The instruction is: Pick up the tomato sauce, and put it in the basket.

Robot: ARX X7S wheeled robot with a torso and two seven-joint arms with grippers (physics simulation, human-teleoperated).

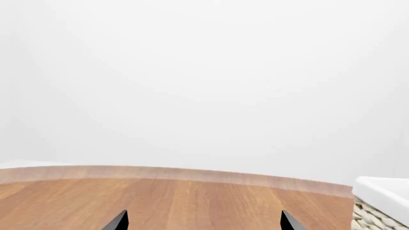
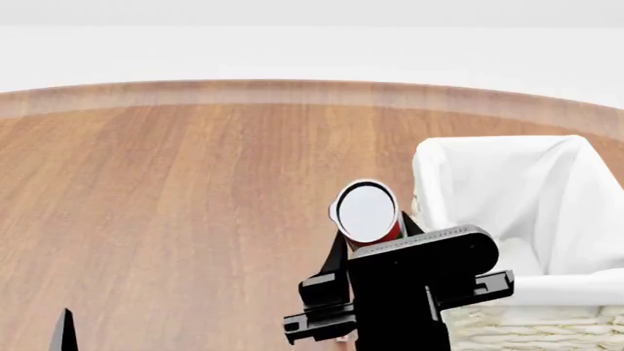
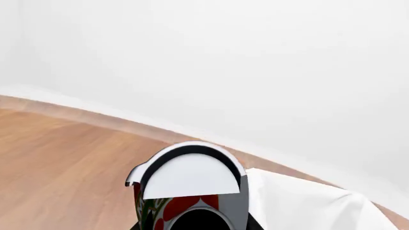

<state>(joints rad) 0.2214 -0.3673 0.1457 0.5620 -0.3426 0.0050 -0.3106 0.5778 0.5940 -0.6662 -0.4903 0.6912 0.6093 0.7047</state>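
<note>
The tomato sauce (image 2: 367, 212), a small can with a red label and silvery-white flat top, is held in the air by my right gripper (image 2: 375, 238), just left of the basket (image 2: 507, 190). The gripper is shut on it. In the right wrist view the can (image 3: 188, 184) fills the lower middle, with the basket's white liner (image 3: 307, 206) beside it. The basket is cream wicker with a white cloth liner, at the right of the wooden table. My left gripper (image 1: 204, 223) is open and empty, low over the table; one fingertip (image 2: 64, 329) shows in the head view.
The wooden table (image 2: 175, 205) has a rounded far edge against a white wall. A corner of the basket (image 1: 380, 203) shows in the left wrist view.
</note>
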